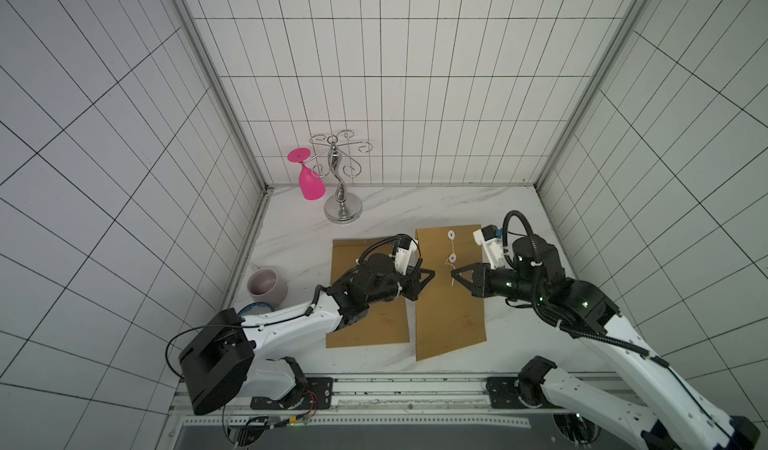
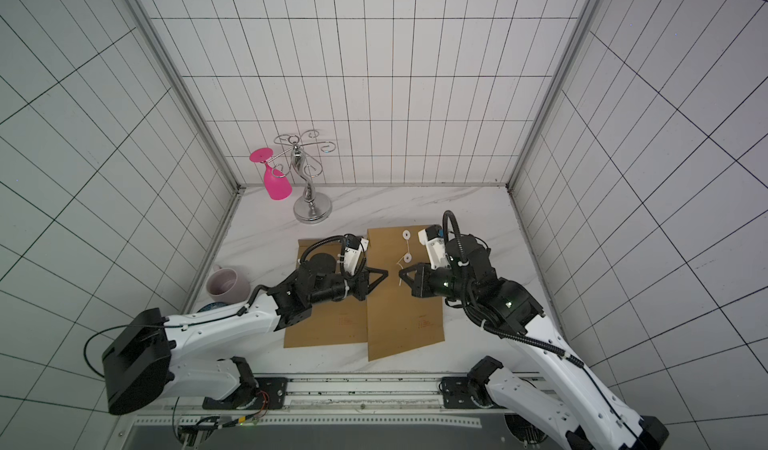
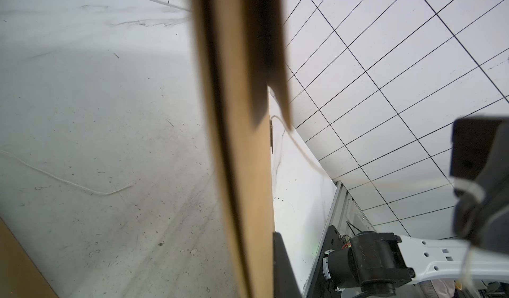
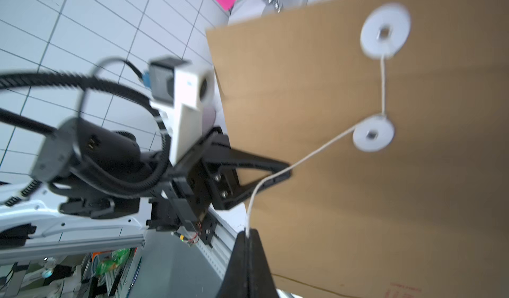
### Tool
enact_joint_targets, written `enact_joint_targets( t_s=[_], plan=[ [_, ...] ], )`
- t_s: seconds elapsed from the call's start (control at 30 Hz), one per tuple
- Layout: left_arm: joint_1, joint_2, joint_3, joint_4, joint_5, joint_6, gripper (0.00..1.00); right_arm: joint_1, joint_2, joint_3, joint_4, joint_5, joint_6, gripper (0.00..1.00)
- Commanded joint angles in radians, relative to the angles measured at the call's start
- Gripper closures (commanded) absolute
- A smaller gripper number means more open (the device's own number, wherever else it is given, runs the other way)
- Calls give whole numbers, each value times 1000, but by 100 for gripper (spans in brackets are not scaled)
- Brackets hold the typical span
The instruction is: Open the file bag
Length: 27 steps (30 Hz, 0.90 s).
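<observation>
the file bag [image 1: 449,302] is stiff brown kraft paper, a long flat rectangle held up above the white, grey-veined marble counter [image 1: 415,207] between my two arms, its flap end toward the back wall. two flat white washer-shaped pieces sit on it, the upper disc [image 4: 385,31] and the lower disc [image 4: 373,134]. a thin pale string [image 4: 303,159] joins them and runs on from the lower disc to my right gripper [image 4: 248,236], whose jaws are pressed together on the string's end. my left gripper [image 1: 432,274] is closed too, pinching the bag's long edge on my left arm's side; the left wrist view shows that edge side-on. what the bag holds i cannot tell.

a second file bag [image 1: 370,331] of the same paper lies just beside it, partly under my left arm. at the back, a curly chrome rack [image 1: 343,213] carries a glossy pink goblet [image 1: 309,184] hanging upside down. a rounded pale mauve mug [image 1: 266,288] stands by the left wall, contents unclear. a blue-rimmed bowl [image 1: 253,308] peeks from under my arm.
</observation>
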Motion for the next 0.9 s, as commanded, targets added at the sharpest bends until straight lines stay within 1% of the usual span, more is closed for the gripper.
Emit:
enact_joint_targets(
  t_s=[0.0, 0.1, 0.23, 0.33, 0.4, 0.47, 0.67, 0.8, 0.87],
  plan=[
    [-9, -6, -25, 49, -10, -6, 100, -82, 71, 152, -36, -12, -87, 100],
    [-11, -2, -31, 57, -7, -16, 100, -84, 143, 241, -29, -59, -106, 100],
    [-16, 1, -36, 69, -12, -16, 100, -78, 201, 314, -3, -106, -104, 100],
    [-17, 10, -36, 73, -19, -22, 100, -36, 224, 356, -2, -106, -112, 100],
    [-16, 8, -37, 76, -26, -30, 100, -7, 217, 339, 4, -102, -113, 100],
    [-16, 8, -38, 81, -28, -38, 100, 14, 191, 275, 9, -86, -100, 100],
    [-14, 8, -35, 81, -43, -35, 100, 40, 15, -123, 107, -61, 33, 100],
    [2, 11, -30, 75, -37, -30, 100, 43, -97, -345, 63, -28, 71, 100],
    [14, 16, -21, 72, -28, -30, 100, 42, -121, -411, 5, -6, 78, 100]
  ],
)
